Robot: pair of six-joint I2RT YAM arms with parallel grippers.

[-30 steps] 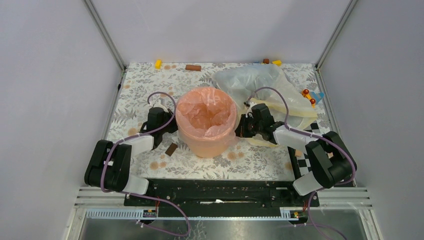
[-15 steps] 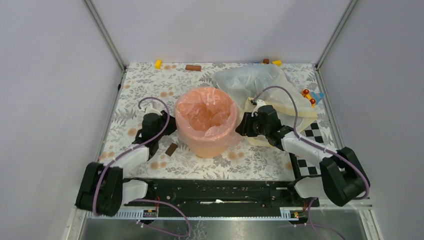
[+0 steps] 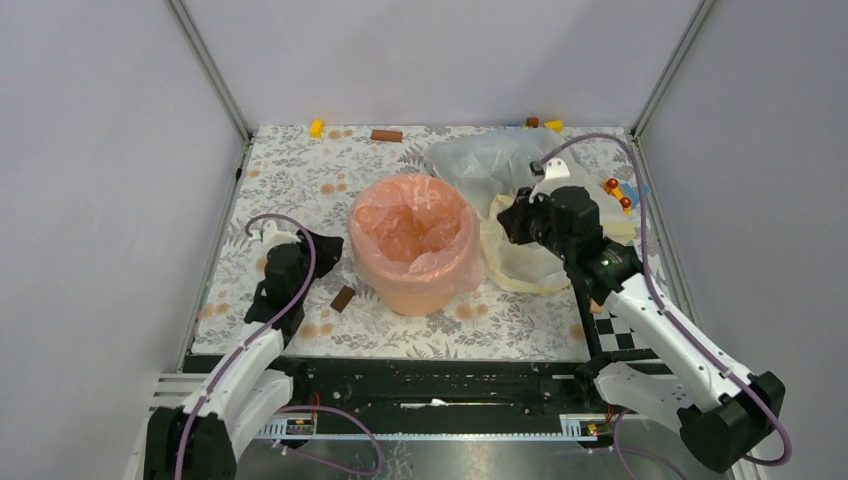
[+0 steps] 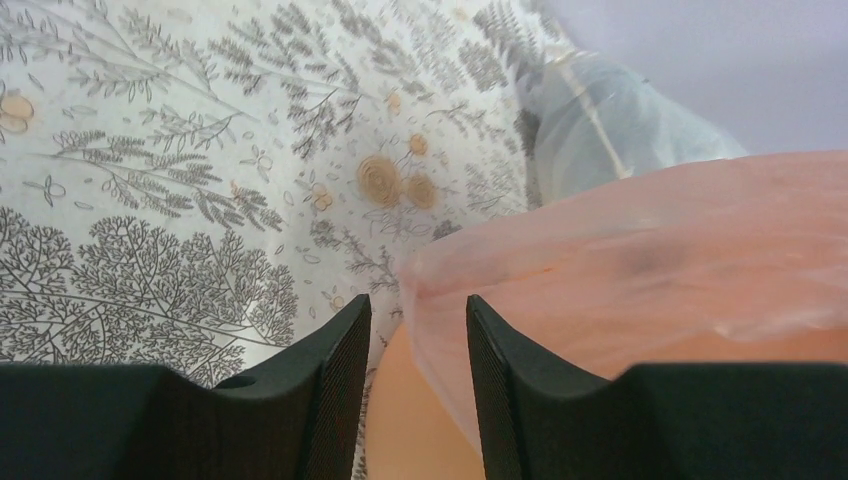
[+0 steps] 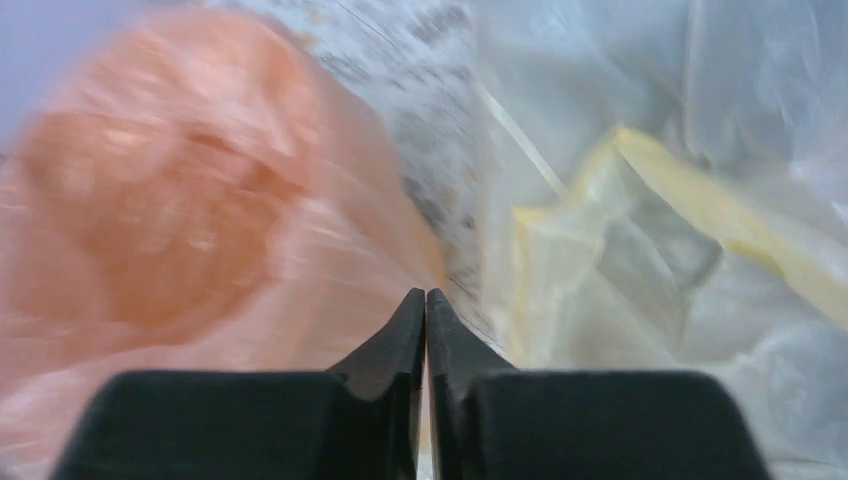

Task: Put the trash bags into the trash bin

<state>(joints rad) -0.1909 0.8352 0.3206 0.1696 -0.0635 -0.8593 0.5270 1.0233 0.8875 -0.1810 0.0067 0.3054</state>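
In the top view, the left gripper (image 3: 326, 246) and the right gripper (image 3: 508, 222) stand clear of the trash bin (image 3: 415, 295), 1 on each side. 1 second ago both were close beside it with the fingers closed. The pink trash bag (image 3: 413, 222) stays inside the bin, and its hem is folded outward over the rim. I judge that both grippers have released the hem and that this bag is now in place, or almost. The pale yellow bag (image 3: 520, 265) lies under the right fingers and the clear whitish bag (image 3: 478, 160) lies beyond them. A small brown block (image 3: 343, 298) lies just beside the left fingers, on the side nearer the arm bases.

In the left wrist view, the left gripper (image 4: 417, 310) has its fingers moderately apart, with nothing held between them. The pink trash bag (image 4: 640, 250) hangs ahead of the tips and to their right. The trash bin (image 4: 395, 420) shows through the gap. I cannot tell if the tips touch it.

The right wrist view is blurred. The right gripper (image 5: 426, 296) has its fingers together, tip against tip, and I see nothing pinched. The pink trash bag (image 5: 180, 180) is ahead to the left of the tips and the pale yellow bag (image 5: 660, 190) is ahead to the right.

No brand, label or writing can be read in any view. The checkered patch (image 3: 612, 325) under the right arm carries no letters.
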